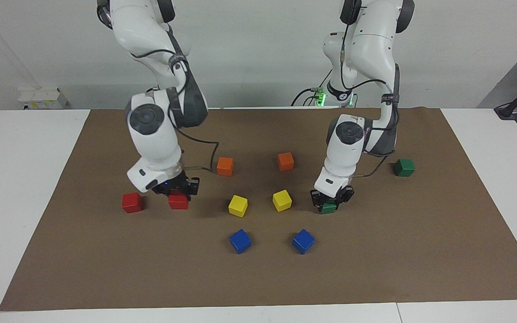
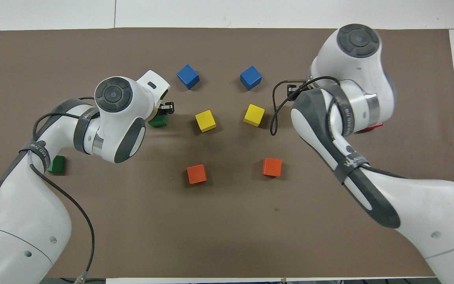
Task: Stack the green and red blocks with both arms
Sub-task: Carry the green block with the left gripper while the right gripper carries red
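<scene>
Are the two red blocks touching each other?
Apart. The facing view shows brown mat between the lone red block and the red block in the right gripper.

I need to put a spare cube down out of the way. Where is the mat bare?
Bare: the broad strip of mat farther from the robots than the blue cubes, and the stretch nearer the robots than the orange cubes. Crowded: the middle, around the yellow cubes and both grippers.

plain white wall (image 1: pixel 258 54), white table (image 1: pixel 20 188), brown mat (image 1: pixel 258 278).
</scene>
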Robot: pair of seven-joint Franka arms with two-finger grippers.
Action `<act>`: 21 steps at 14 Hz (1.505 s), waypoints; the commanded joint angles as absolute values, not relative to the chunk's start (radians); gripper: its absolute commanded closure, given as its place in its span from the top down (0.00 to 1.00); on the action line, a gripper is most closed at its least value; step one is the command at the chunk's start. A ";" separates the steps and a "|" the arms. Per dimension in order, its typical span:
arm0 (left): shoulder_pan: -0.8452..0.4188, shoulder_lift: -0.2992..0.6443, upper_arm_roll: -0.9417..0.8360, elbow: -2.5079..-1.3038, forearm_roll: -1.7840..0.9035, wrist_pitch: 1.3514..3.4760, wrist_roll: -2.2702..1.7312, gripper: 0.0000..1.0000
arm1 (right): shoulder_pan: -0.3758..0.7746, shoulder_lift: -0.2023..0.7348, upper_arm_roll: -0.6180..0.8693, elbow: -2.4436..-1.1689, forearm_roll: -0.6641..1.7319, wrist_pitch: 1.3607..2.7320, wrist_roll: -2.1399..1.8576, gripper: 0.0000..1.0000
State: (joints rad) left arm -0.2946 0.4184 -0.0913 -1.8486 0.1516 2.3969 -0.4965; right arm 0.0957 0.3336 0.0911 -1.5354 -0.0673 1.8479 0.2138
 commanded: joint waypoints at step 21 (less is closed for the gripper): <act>0.258 -0.026 -0.080 -2.216 -0.011 2.299 0.365 0.00 | -0.189 0.167 0.103 -2.040 -0.058 2.275 -0.226 0.00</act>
State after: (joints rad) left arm 0.2412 0.0421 -0.0717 -2.1182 0.0077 2.2374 0.3459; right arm -0.1733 0.1664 0.0919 -2.0273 -0.0654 2.2504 -0.2350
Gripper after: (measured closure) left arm 0.454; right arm 0.449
